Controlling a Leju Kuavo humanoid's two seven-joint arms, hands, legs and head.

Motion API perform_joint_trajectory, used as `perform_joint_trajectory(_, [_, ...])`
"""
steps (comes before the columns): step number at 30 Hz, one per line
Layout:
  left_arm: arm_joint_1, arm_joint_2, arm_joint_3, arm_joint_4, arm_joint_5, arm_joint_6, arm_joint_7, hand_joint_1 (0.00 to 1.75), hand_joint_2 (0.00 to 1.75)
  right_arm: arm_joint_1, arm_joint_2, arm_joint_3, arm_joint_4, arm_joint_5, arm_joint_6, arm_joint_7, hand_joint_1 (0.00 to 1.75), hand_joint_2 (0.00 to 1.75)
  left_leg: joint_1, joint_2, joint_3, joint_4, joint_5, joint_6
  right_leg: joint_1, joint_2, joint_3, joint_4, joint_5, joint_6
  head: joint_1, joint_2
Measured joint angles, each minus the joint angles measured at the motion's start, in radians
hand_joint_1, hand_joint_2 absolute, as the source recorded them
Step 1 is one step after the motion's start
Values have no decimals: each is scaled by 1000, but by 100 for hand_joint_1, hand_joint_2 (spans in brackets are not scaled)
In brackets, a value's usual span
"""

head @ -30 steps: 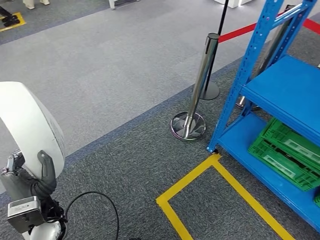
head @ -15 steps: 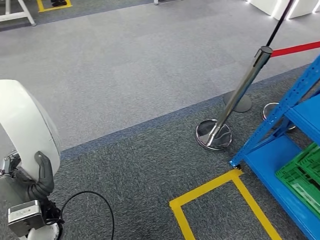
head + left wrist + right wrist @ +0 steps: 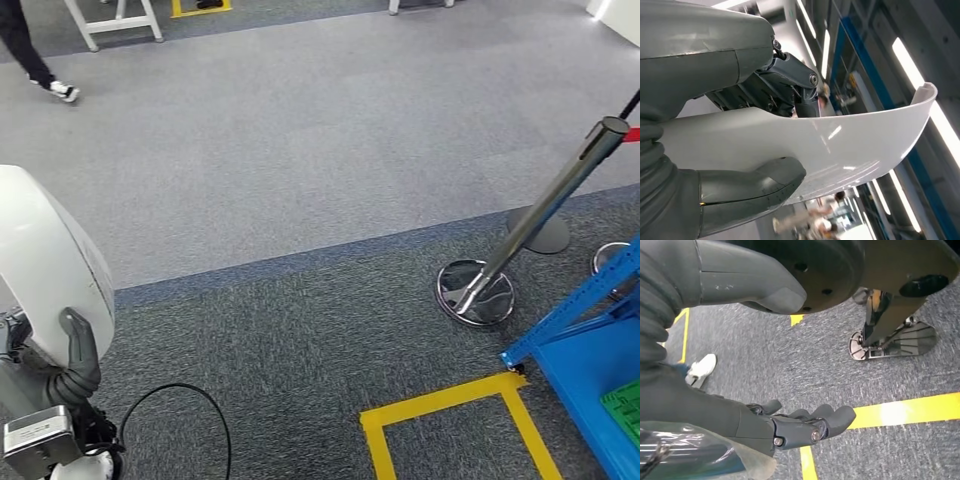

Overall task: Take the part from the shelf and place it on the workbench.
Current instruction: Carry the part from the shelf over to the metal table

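left hand [image 3: 72, 360] gripping white part [image 3: 45, 260]

- Carpet floor [image 3: 302, 150]: pale grey far zone, darker grey near zone, w/ a dark-blue strip between.
- Yellow floor tape [image 3: 445, 405]: open rectangle outline on dark carpet, its corner just beside the rack foot.
- Chrome barrier post [image 3: 547, 200]: tilted in frame, round base [image 3: 475, 293] on dark carpet; 2nd round base [image 3: 537, 232] behind.
- Black cable [image 3: 177, 395]: loop hanging from left wrist.
- Person's leg & white shoe [image 3: 62, 91]: far side of the pale carpet.
- Green crate [image 3: 625, 405]: on low blue shelf.
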Motion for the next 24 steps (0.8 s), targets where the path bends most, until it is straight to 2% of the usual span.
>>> perform_joint_trajectory(1, [1,0,0,0,0,0,0,175,175,0,0,-1,0,0,0,0,0,175,3,1,-4,11,6,-3,0,-15,1,0,-2,1,0,0])
perform_joint_trajectory(2, [1,1,0,0,2,0,0,175,175,0,0,-2,0,0,0,0,0,175,5,5,11,-19,31,-5,0,-29,3,0,-5,3,0,0])
perform_joint_trajectory(3, [2,1,0,0,4,0,0,175,175,0,0,-4,0,0,0,0,0,175,7,18,44,-81,67,-5,0,-43,8,0,-8,6,0,0])
perform_joint_trajectory(4, [1,1,0,-1,7,0,0,175,175,-1,0,-5,0,0,0,0,0,175,5,43,80,-149,93,-5,1,-54,12,0,-12,10,0,0])
perform_joint_trajectory(5, [0,1,0,-2,10,0,0,175,175,-2,0,-6,0,0,0,0,0,175,2,64,109,-207,112,0,4,-65,15,2,-17,15,0,0])
perform_joint_trajectory(6, [0,1,0,-3,12,0,0,175,175,-2,0,-6,0,0,0,-1,0,175,-1,80,126,-242,118,7,7,-75,17,3,-21,20,0,0])
perform_joint_trajectory(7, [-1,1,0,-4,13,0,0,175,175,-3,0,-6,0,1,1,-1,0,175,-5,84,129,-252,114,15,10,-85,20,3,-24,25,0,0])
perform_joint_trajectory(9, [1,1,2,-8,15,0,1,175,175,-5,0,-7,0,1,2,-1,0,175,-7,60,127,-256,116,31,8,-100,25,1,-31,37,-1,0])
perform_joint_trajectory(10, [1,1,2,-11,15,0,0,175,175,-7,0,-8,0,1,3,-1,0,175,-6,48,128,-258,117,37,5,-86,24,8,-40,43,0,0])
perform_joint_trajectory(11, [0,1,3,-13,16,0,0,175,175,-8,0,-8,0,2,4,-1,0,175,-5,37,128,-260,119,43,3,-61,13,32,-58,47,2,0])
perform_joint_trajectory(13, [-2,0,3,-16,20,0,0,175,175,-8,0,-11,0,2,5,-1,0,175,-4,16,128,-262,121,53,1,1,-41,145,-116,49,7,0])
perform_joint_trajectory(14, [-3,0,3,-16,23,0,0,175,175,-6,0,-12,0,2,5,-1,0,175,-6,3,128,-262,121,56,2,17,-80,220,-144,47,8,0])
perform_joint_trajectory(15, [-3,0,4,-16,26,0,0,175,175,-4,0,-13,0,2,6,-1,0,175,-7,-11,128,-262,121,58,2,24,-115,278,-158,45,8,0])
perform_joint_trajectory(16, [-2,0,4,-16,29,0,0,175,175,-3,0,-14,0,2,6,0,0,175,-9,-27,128,-261,121,59,3,28,-135,304,-152,42,8,0])
perform_joint_trajectory(17, [-2,0,4,-16,33,0,0,175,175,-2,0,-14,0,3,6,1,0,175,-11,-43,129,-261,121,59,3,32,-137,287,-126,38,8,0])
perform_joint_trajectory(18, [-2,0,4,-16,38,0,0,175,175,-2,0,-14,0,4,5,2,0,175,-12,-58,130,-261,121,59,3,40,-120,234,-86,33,8,0])
perform_joint_trajectory(19, [-2,0,4,-16,42,0,0,175,175,-2,-1,-14,0,5,4,4,0,175,-11,-72,130,-260,121,59,3,63,-93,162,-45,28,8,0])
perform_joint_trajectory(20, [-3,0,4,-16,46,0,0,175,175,-2,-2,-14,0,6,2,5,0,175,-12,-85,129,-258,121,57,1,93,-66,94,-17,25,8,0])
perform_joint_trajectory(21, [-3,0,4,-16,48,0,0,175,175,-2,-3,-14,0,7,-1,7,0,175,-11,-98,127,-258,121,53,0,116,-44,48,-1,23,8,0])
perform_joint_trajectory(22, [-3,1,4,-16,50,0,0,175,175,-3,-4,-14,0,7,-4,8,0,175,-9,-110,124,-258,123,48,0,132,-32,24,2,23,8,0])
perform_joint_trajectory(23, [-3,1,4,-16,52,0,0,175,175,-3,-4,-14,0,7,-7,9,0,175,-7,-123,121,-259,126,41,1,131,-26,19,1,23,8,0])
perform_joint_trajectory(24, [-2,1,4,-17,53,0,1,175,175,-3,-4,-15,0,6,-10,10,0,175,-5,-136,118,-262,129,34,1,117,-22,16,4,21,8,0])
